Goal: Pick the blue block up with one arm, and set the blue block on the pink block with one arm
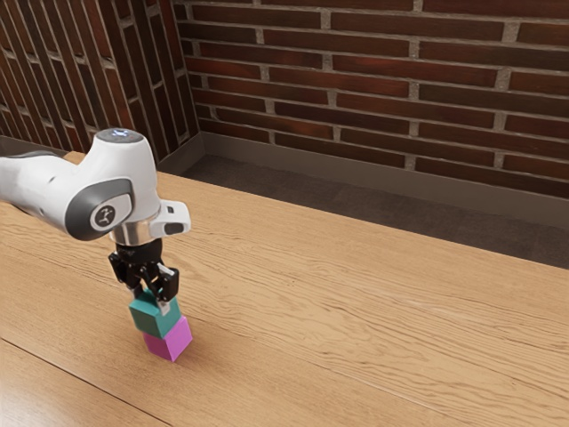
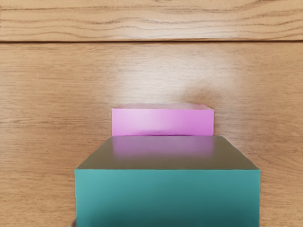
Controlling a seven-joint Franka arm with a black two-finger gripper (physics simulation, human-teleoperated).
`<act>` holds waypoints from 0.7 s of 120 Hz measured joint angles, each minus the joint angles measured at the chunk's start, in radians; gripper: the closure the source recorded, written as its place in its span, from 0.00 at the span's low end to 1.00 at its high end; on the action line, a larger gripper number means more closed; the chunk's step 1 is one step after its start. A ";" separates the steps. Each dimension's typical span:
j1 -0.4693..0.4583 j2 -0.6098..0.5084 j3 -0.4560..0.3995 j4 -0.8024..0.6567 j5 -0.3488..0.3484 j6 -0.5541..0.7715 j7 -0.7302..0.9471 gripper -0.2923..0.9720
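**Desk:** What stands where, from the exterior view's left across?

**Photographer:** The white arm (image 1: 62,191) reaches in from the left; its black gripper (image 1: 149,289) points straight down, fingers clamped on the upper sides of the blue block (image 1: 153,318), which reads more teal than blue; that block is held just above the pink block (image 1: 173,340), not yet touching it; bare table (image 1: 373,320) runs off to the right, brick wall (image 1: 373,80) behind.

**Desk:** Squarely lined up?

**Photographer:** Not quite; the blue block is held shifted toward the left, so a strip of pink shows past its far edge; the wrist view shows the same, the blue block (image 2: 165,194) under the hand and a band of the pink block (image 2: 162,121) beyond it.

**Desk:** So what could go wrong?

**Photographer:** My reading: the overhang is the risk; if the fingers part unevenly, one pad may drag the blue block further off centre and tip it onto the table; a lift that begins before the grip is fully let go could pull it up or nudge the pink block sideways; pressing down too hard might skid both along the wood.
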 joint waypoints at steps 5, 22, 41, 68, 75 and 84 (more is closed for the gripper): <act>0.000 0.003 0.000 0.002 0.000 0.004 -0.001 0.62; 0.000 0.011 -0.001 0.005 0.000 0.012 -0.003 0.62; 0.000 0.016 -0.001 0.005 0.000 0.017 -0.006 0.62; 0.000 0.030 -0.001 0.017 0.002 0.019 0.005 0.62; 0.000 0.035 -0.001 0.022 0.002 0.019 0.009 0.62; 0.000 0.035 0.000 0.024 0.002 0.019 0.012 0.62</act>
